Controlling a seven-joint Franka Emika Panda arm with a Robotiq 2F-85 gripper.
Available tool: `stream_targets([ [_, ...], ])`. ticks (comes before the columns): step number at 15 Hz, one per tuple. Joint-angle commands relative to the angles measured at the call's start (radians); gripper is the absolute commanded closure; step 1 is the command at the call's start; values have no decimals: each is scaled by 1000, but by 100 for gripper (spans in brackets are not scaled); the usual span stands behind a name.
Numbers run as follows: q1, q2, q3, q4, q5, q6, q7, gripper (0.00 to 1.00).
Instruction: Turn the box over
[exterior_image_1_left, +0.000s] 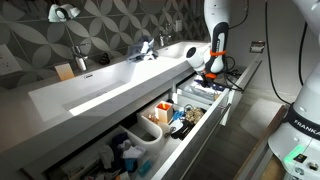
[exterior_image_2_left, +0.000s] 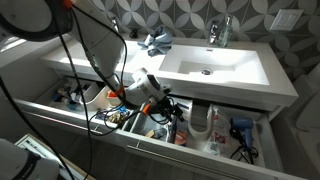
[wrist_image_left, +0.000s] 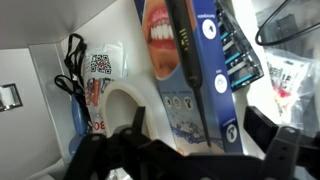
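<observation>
The box (wrist_image_left: 203, 95) is a bright blue carton with a picture of teeth and some white icons. It lies in the open drawer, right under the wrist camera. A thin black stick (wrist_image_left: 183, 45) lies lengthwise across its face. My gripper (wrist_image_left: 205, 135) is open, with one dark finger on each side of the box and nothing held. In both exterior views the gripper (exterior_image_1_left: 209, 72) (exterior_image_2_left: 150, 93) hangs low over the drawer. I can just make out the box in the second of them.
The drawer (exterior_image_1_left: 215, 108) is open under a long white sink counter (exterior_image_1_left: 110, 82) and is crowded with toiletries. A white curved drawer divider (wrist_image_left: 122, 105) and a pack with a QR label (wrist_image_left: 100, 65) lie beside the box. A hair dryer (exterior_image_2_left: 240, 130) lies further along. Cables trail over the drawer front (exterior_image_2_left: 105, 120).
</observation>
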Motion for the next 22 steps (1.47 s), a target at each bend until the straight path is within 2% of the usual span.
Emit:
stream_targets([
  [1,5,35,-17,51,-43,9,51,0],
  [6,2,60,-18,79,-39,3,43,2],
  [7,1,64,-18,83,-38,3,40,15],
  [12,0,56,-15,73,-28,0,26,50],
  [16,6,25,-16,41,-27,-7,24,60],
  [18,9,6,-15,21,-28,-9,21,60],
  [21,14,-25,-17,-9,-39,1,23,73],
  [22,15,-41,-16,-24,-42,6,21,73],
])
